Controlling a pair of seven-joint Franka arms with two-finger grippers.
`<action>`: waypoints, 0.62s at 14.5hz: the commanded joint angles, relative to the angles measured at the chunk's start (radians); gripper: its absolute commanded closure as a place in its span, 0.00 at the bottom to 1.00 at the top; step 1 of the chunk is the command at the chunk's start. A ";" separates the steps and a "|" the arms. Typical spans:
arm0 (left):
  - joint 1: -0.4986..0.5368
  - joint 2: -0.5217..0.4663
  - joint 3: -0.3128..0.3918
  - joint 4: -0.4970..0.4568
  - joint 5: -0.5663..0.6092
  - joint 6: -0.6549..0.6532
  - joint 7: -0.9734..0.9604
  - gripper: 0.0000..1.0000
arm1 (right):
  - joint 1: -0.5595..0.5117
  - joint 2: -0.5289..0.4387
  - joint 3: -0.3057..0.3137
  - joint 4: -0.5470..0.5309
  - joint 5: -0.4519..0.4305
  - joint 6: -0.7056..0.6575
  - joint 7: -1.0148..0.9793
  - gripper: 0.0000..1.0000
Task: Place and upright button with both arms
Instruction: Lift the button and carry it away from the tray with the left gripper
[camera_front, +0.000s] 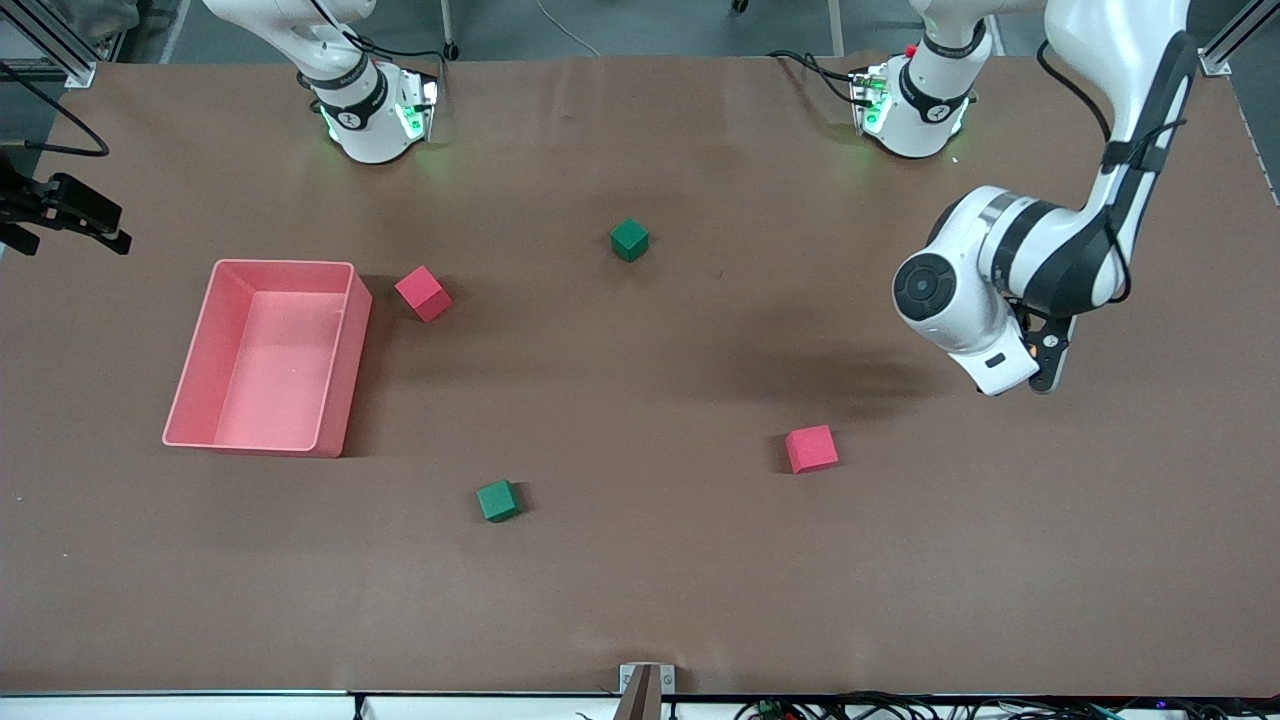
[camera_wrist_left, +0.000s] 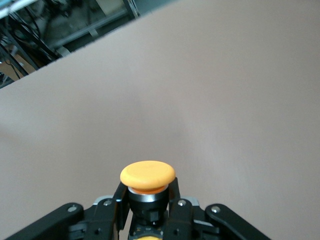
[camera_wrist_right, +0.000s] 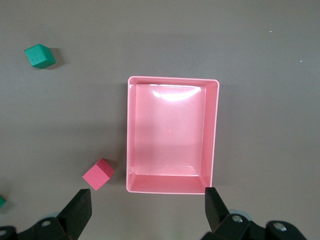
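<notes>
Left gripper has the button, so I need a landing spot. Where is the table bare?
The left gripper, shut on the button, hangs over bare table at its arm's end. Another open patch lies between the two red cubes. Most crowded: beside the pink bin.

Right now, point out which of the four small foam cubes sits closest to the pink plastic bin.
The red cube beside the pink plastic bin, near its corner toward the robot bases. The other red cube and both green cubes lie well away from it.
</notes>
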 joint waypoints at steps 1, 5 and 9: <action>0.022 0.073 -0.007 -0.023 0.192 -0.005 -0.214 1.00 | -0.005 -0.012 0.010 -0.009 -0.001 -0.003 0.003 0.00; 0.104 0.138 -0.003 -0.074 0.451 -0.036 -0.416 1.00 | -0.005 -0.012 0.010 -0.010 -0.001 -0.007 0.003 0.00; 0.132 0.266 0.009 -0.072 0.669 -0.200 -0.616 1.00 | -0.004 -0.011 0.010 -0.010 -0.001 -0.001 0.003 0.00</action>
